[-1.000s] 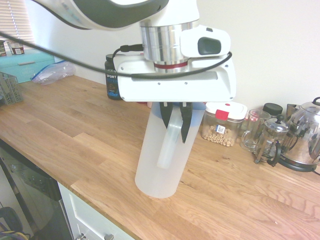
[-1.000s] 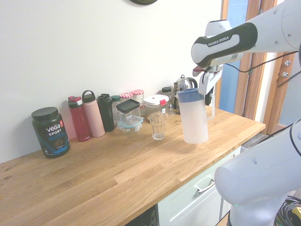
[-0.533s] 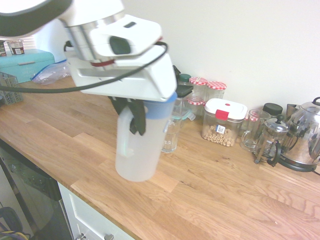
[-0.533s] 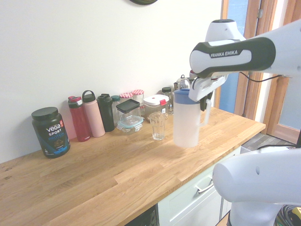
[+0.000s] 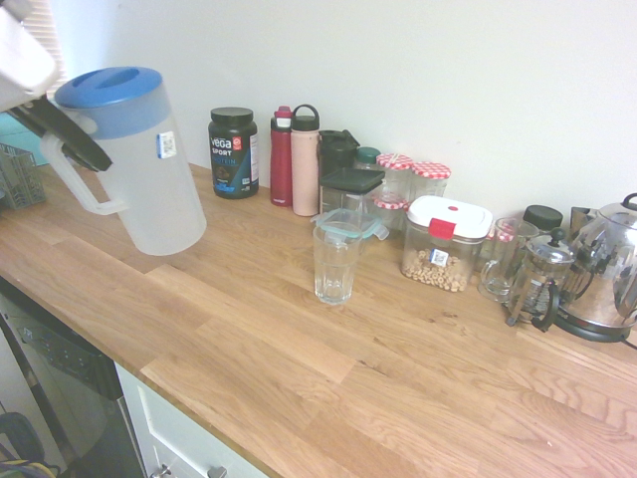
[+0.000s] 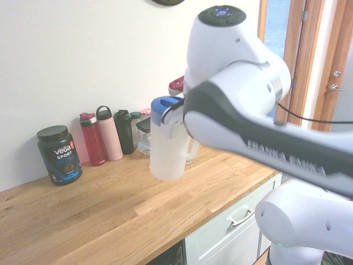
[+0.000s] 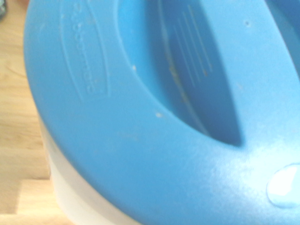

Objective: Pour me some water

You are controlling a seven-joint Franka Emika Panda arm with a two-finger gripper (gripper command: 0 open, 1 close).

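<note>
Translucent white plastic pitcher with a blue lid (image 5: 134, 159) hung clear of the oak-plank countertop (image 5: 249, 329), tilted, at about nine o'clock from the empty clear ribbed drinking glass (image 5: 335, 263) and well apart from it. The dark two-finger gripper (image 5: 70, 139) was clamped shut on the pitcher's moulded side handle, at the pitcher's own nine o'clock in the first exterior view; in the second exterior view the arm hid the fingers. The wrist view showed mostly the lid (image 7: 164, 108) from close by. The water level could not be read; if full, the pitcher would probably be heavy and swing about the handle, its smooth wall slippery, so the handle was judged the proper hold. The glass looked light, fragile and easily tipped. Behind it, at twelve o'clock, stood a clear lidded storage box (image 5: 350, 191) and a pink bottle (image 5: 305, 159).
</note>
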